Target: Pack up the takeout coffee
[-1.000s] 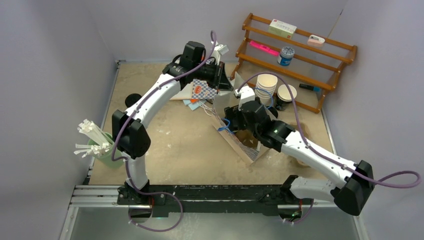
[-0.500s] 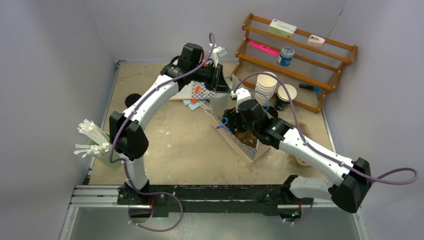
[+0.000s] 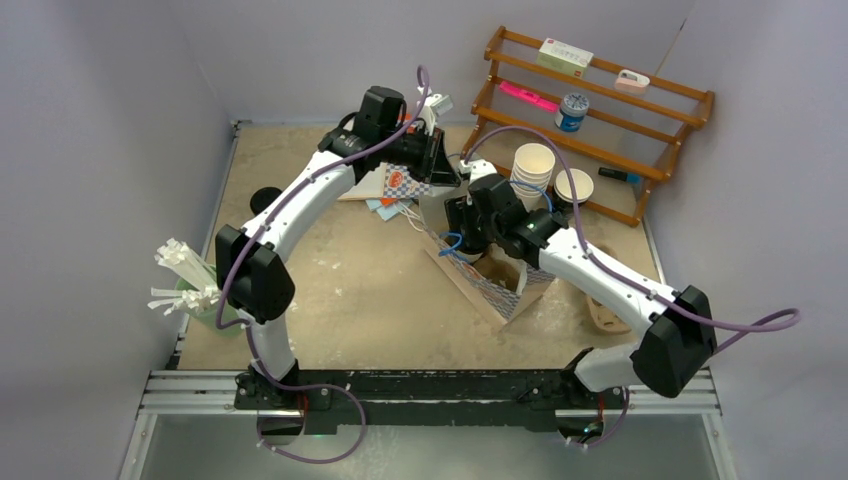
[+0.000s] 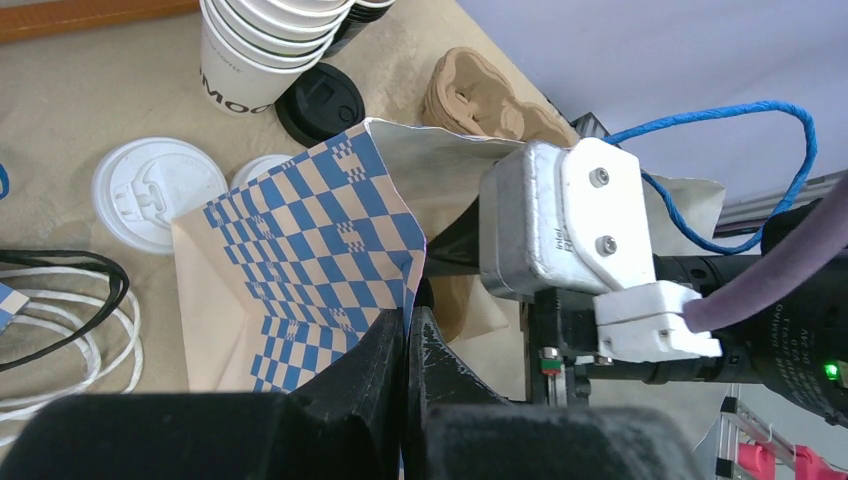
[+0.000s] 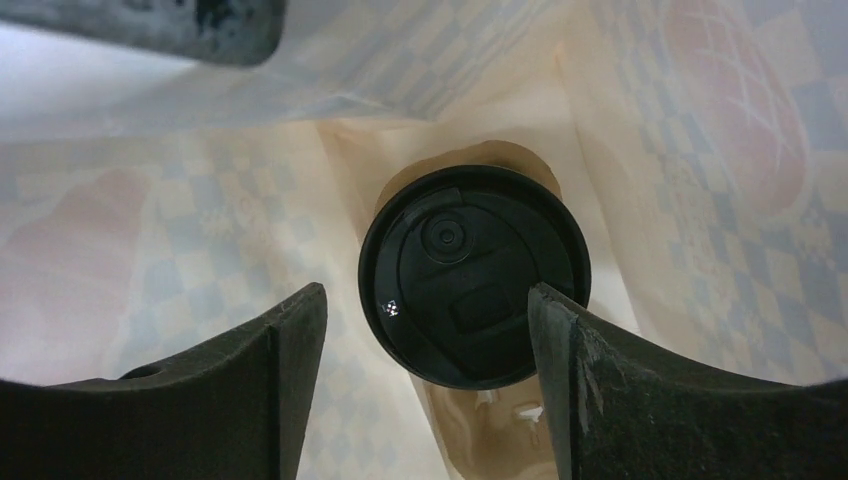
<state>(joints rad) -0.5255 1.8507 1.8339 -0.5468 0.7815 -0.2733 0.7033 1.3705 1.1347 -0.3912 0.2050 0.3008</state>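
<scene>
The takeout coffee (image 5: 474, 275) sits deep in the paper bag (image 4: 310, 250), lid toward the bag's mouth and long axis running down its depth; the bag walls crowd it closely, leaving only narrow margins. We see the right gripper (image 5: 425, 295) with jaws apart, straddling the lid, contact unclear. The left gripper (image 4: 408, 335) pinches the bag's upper edge, jaws closed.
</scene>
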